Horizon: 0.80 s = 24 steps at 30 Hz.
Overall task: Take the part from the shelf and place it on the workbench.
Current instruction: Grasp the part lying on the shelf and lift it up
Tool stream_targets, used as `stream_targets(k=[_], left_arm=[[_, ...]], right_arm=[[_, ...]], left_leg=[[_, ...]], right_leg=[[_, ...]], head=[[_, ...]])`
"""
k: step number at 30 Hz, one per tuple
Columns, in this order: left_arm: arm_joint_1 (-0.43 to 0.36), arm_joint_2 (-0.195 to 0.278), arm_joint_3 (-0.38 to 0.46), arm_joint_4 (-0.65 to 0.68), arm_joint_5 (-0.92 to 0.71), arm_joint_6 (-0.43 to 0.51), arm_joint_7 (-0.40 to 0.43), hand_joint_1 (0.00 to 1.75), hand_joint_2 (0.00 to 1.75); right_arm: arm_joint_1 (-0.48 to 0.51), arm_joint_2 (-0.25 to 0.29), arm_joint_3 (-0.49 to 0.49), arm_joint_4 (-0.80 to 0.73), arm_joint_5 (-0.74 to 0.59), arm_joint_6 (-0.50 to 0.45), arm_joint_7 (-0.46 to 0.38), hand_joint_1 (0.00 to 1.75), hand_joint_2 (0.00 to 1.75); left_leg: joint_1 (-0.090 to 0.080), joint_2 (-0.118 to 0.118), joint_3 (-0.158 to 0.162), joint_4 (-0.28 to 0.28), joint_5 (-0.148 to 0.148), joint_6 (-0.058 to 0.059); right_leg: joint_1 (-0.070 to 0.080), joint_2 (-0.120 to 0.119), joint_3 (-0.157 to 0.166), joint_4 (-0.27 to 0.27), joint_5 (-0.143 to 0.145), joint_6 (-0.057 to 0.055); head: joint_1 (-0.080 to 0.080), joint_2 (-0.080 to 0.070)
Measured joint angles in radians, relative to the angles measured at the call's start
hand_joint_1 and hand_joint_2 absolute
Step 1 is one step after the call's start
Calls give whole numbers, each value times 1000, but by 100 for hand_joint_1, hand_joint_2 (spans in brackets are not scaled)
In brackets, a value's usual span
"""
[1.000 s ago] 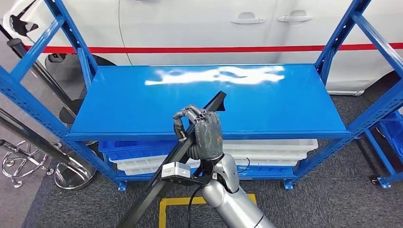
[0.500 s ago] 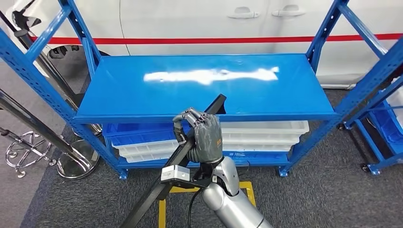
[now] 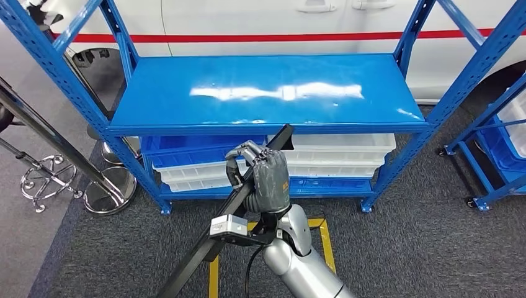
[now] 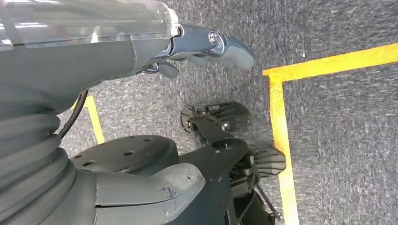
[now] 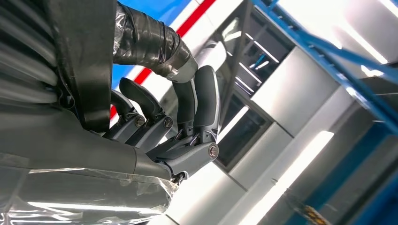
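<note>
Blue steel shelf (image 3: 267, 93) ahead, top deck glossy and bare; white and blue trays (image 3: 335, 158) stacked on lower level. White car body with red stripe (image 3: 248, 37) directly behind shelf. Grey carpet floor (image 3: 422, 248) with yellow tape marking (image 3: 325, 239) near robot base. Chrome stand (image 3: 108, 195) at shelf's left post; second blue rack (image 3: 496, 155) at right edge.

Long black part (image 3: 232, 208) held diagonally in front of shelf, upper end just below top deck's front edge, lower end running off bottom of head view. Right hand (image 3: 263, 177) gripping part near its upper end: fingers (image 3: 245, 152) curled over bar, thumb wrapped against it in right wrist view.

Left hand (image 4: 94, 93) hanging over carpet, holding nothing; fingers (image 4: 225, 44) extended in left wrist view.
</note>
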Motion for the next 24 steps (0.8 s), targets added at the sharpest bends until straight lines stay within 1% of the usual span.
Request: stream_targets(k=[1,2,3,4,5,6,7,8,9,10,11,12,13,14,15,16,17,18,19,20,21,22,23,24], left_arm=[[1,-1,0,0,-2,0,2,0,175],[1,-2,0,0,-3,0,4,0,175],[1,-3,0,0,-5,0,6,0,175],[1,-5,0,0,-6,-1,7,0,175],[0,-5,0,0,-9,-2,9,0,175],[0,-6,0,0,-13,-3,10,0,175],[0,-6,0,0,-18,-5,13,0,175],[0,-6,0,0,-24,-7,16,0,175],[-2,-7,0,0,-31,-9,19,0,175],[-4,-8,-1,0,-38,-12,24,0,175],[-7,-9,-2,0,-46,-15,29,0,175],[-11,-10,-3,0,-54,-17,34,0,175],[-15,-12,-5,0,-61,-19,38,0,175],[-19,-13,-7,0,-69,-21,43,0,175],[-22,-15,-9,0,-75,-23,47,0,175],[-25,-16,-12,0,-79,-26,51,0,175],[-28,-17,-15,0,-85,-29,56,0,175],[-30,-18,-18,0,-89,-32,60,0,175],[-32,-19,-21,0,-94,-34,64,0,175],[-34,-20,-25,0,-100,-36,68,0,175],[-35,-21,-27,0,-105,-38,72,0,175],[-36,-22,-30,0,-112,-39,76,0,175],[-37,-23,-32,0,-117,-40,80,0,175],[-38,-23,-35,0,-123,-41,83,0,175]], right_arm=[[1,-1,0,0,1,0,0,175,175],[1,-2,0,0,2,0,0,175,175],[2,-3,0,1,3,0,0,175,175],[1,-4,0,1,7,0,1,175,175],[1,-4,0,1,12,0,3,175,175],[-2,-4,0,1,21,0,8,175,175],[-7,-5,0,2,32,0,15,175,175],[-16,-5,0,3,45,0,25,175,175],[-31,-6,0,6,61,0,41,175,175],[-50,-5,0,9,79,0,59,175,175],[-72,-4,0,14,100,0,80,175,175],[-97,-3,1,20,123,0,101,175,175],[-121,-1,1,28,144,0,121,175,175],[-144,0,1,39,166,0,139,175,175],[-165,0,1,53,185,0,155,175,175],[-185,0,1,70,203,0,169,175,175],[-205,1,2,88,220,0,181,175,175],[-223,1,2,106,236,0,192,175,175],[-241,2,1,122,252,0,200,175,175],[-256,2,1,137,268,0,207,175,175],[-268,2,0,150,284,0,212,175,175],[-278,2,-3,164,300,0,216,175,175],[-285,1,-7,177,314,0,220,175,175],[-292,0,-12,187,326,0,222,175,175]], left_leg=[[1,2,-7,-4,11,8],[3,5,-15,-8,24,16],[5,8,-25,-12,38,24],[6,10,-38,-14,53,30],[5,10,-55,-13,66,33],[5,10,-74,-10,80,33],[4,11,-94,-7,92,32],[4,11,-114,-2,104,30],[4,11,-133,4,114,28],[4,11,-150,11,123,25],[3,10,-165,17,131,21],[2,10,-176,22,140,16],[1,9,-182,24,149,11],[0,9,-186,22,158,5],[1,9,-188,19,170,0],[2,7,-192,17,174,-6],[4,5,-201,24,161,-11],[5,3,-213,50,130,-17],[8,1,-230,97,82,-22],[9,1,-248,163,28,-28],[11,2,-263,234,-12,-32],[12,2,-269,289,-31,-34],[12,2,-261,314,-28,-35],[12,2,-235,299,-9,-35]], right_leg=[[-1,2,-3,1,1,6],[-1,5,-10,13,-17,12],[-1,9,-22,43,-53,17],[-2,12,-39,95,-107,21],[-3,12,-57,161,-161,24],[-4,12,-70,226,-197,27],[-5,12,-73,275,-210,28],[-5,12,-61,291,-198,29],[-6,12,-29,270,-173,29],[-7,12,19,216,-149,27],[-6,12,75,143,-144,23],[-4,13,122,75,-148,17],[-2,14,152,26,-158,12],[1,14,163,0,-165,5],[2,15,160,-8,-159,-2],[1,13,152,-12,-148,-9],[-1,11,142,-14,-135,-18],[-3,10,131,-18,-121,-26],[-5,8,118,-19,-108,-32],[-4,8,103,-19,-97,-35],[-4,8,89,-18,-86,-36],[-3,7,75,-17,-75,-36],[-3,7,61,-16,-65,-34],[-3,7,49,-16,-56,-32]], head=[[0,0],[0,0],[0,0],[0,0],[0,0],[0,0],[0,0],[0,0],[0,0],[0,0],[0,0],[-1,0],[-1,0],[-2,0],[-2,0],[-1,0],[-2,0],[-1,0],[-2,0],[-2,0],[-2,0],[-2,0],[-2,0],[-2,0]])
